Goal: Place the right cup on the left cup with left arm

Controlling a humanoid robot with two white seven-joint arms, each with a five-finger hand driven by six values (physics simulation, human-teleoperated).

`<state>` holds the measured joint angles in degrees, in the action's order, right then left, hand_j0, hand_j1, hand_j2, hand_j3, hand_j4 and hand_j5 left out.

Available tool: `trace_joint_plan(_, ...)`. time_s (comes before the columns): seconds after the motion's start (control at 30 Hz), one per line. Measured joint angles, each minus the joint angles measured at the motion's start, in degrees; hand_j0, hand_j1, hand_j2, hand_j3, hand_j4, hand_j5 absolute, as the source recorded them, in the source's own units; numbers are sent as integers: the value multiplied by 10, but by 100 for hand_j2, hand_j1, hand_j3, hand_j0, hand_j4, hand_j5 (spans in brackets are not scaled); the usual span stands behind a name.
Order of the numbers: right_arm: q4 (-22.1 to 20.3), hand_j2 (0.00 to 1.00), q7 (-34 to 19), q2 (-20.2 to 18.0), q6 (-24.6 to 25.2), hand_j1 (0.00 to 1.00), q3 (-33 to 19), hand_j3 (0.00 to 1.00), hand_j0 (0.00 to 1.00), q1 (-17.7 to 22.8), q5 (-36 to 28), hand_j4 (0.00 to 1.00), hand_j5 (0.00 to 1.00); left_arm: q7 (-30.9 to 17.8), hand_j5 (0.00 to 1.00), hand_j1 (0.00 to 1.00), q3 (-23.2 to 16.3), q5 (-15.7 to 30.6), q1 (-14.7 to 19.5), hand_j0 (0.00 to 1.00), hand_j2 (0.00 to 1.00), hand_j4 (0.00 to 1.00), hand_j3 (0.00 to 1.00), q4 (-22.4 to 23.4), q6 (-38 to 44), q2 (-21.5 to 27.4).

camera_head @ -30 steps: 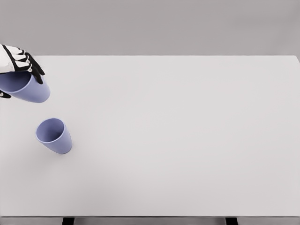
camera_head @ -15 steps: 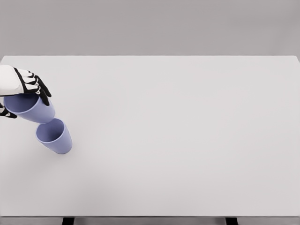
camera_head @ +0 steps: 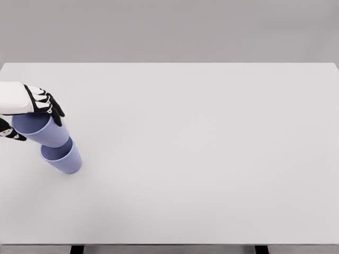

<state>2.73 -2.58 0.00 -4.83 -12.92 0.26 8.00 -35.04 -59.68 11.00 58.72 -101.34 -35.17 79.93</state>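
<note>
My left hand (camera_head: 33,114) comes in from the left edge, shut on a lavender cup (camera_head: 43,129) by its rim. The held cup is tilted, its base just over the mouth of a second lavender cup (camera_head: 64,157) that stands on the white table (camera_head: 201,148) at the near left. The two cups overlap in view; whether they touch I cannot tell. My right arm is out of sight.
The table's left edge lies close beside the cups. Its front edge runs along the bottom of the picture, with two dark legs (camera_head: 77,249) showing below.
My left hand has carried the held cup down and to the right, from the far left edge to just above the standing cup. The standing cup has not moved.
</note>
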Motion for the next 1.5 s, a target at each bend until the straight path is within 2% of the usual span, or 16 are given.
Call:
trace_joint_plan(0.9,0,100,0,0,0,100,0,100,100,-1,0,100,100,0,54,54,-7,15,-4,54,54,54,54,0,0,8)
trace_joint_plan(0.93,0,100,0,0,0,100,0,100,100,0,0,100,100,1,54,54,-8,15,-13,54,54,54,54,1,1,8)
trace_joint_plan(1.5,0,100,0,0,0,100,0,100,100,0,0,100,100,0,54,54,-11,6,-28,54,54,54,54,11,0,0)
